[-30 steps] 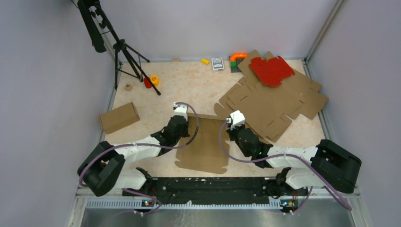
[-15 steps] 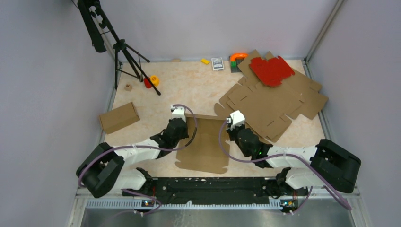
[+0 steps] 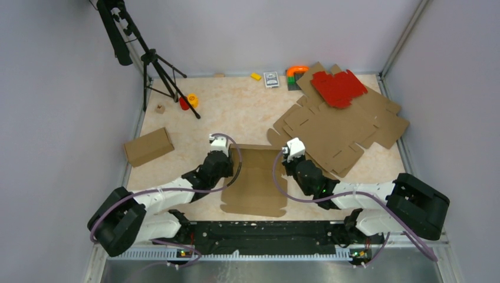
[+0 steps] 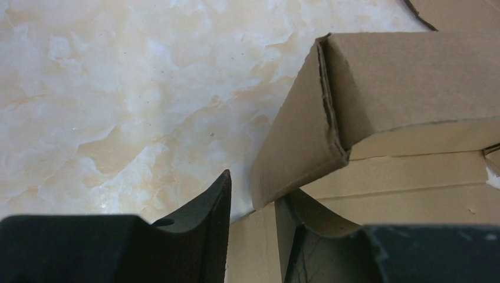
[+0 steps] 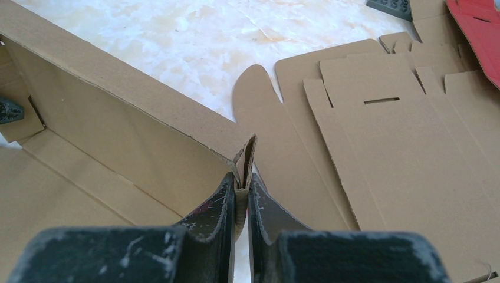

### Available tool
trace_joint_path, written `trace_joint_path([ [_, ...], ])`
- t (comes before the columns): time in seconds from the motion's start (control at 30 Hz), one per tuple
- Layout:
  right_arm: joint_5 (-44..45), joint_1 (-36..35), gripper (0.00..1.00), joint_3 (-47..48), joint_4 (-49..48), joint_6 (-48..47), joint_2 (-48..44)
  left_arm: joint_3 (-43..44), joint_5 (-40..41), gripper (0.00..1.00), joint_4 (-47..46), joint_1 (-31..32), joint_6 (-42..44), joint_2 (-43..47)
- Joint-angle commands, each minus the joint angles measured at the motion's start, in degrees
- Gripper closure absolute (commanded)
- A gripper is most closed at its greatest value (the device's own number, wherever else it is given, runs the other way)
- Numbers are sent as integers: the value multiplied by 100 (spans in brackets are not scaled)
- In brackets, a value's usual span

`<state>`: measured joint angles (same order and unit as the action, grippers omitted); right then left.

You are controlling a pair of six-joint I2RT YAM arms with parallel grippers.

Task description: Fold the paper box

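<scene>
At the near middle of the bench [image 3: 247, 112], between the two arms, pinching the paper box [image 3: 255, 186] by its far right corner with the right gripper [image 5: 239, 180], pressing both fingers together on the doubled cardboard edge where the raised far wall meets the side flap. Resting the box's base flat on the bench and standing only the far wall upright, with the near flaps lying flat toward the arm bases. Hovering the left gripper [image 4: 253, 194] at the far left corner, spreading its jaws to either side of the folded corner flap's lower edge, seemingly gripping nothing, though struggling to judge contact from so close. Sharing the bench with a stack of flat brown cardboard sheets [image 3: 336, 132] just beside the box on the right, carrying a red die-cut sheet [image 3: 338, 87] at the far end. Sharing it also with a small closed brown box [image 3: 148, 146] well apart on the left, near a black tripod [image 3: 156, 65] standing at the far left.
</scene>
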<state>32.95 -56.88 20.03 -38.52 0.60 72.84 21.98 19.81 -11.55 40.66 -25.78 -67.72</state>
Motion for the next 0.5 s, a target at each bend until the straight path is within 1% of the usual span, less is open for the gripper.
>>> trace_joint_path([
  [0.0, -12, -51, 99, 140, 204, -104, 101, 102, 137, 66, 411, 7, -177, 171],
  [0.2, -8, -59, 99, 143, 215, -100, 108, -35, -61, 67, 160, 5, -261, 3],
  [0.43, 0, -52, 99, 158, 226, -102, 136, 121, -142, 70, -82, 12, -208, -463],
  [0.47, 10, -51, 99, 159, 223, -104, 141, 137, -131, 72, -103, 12, -222, -534],
])
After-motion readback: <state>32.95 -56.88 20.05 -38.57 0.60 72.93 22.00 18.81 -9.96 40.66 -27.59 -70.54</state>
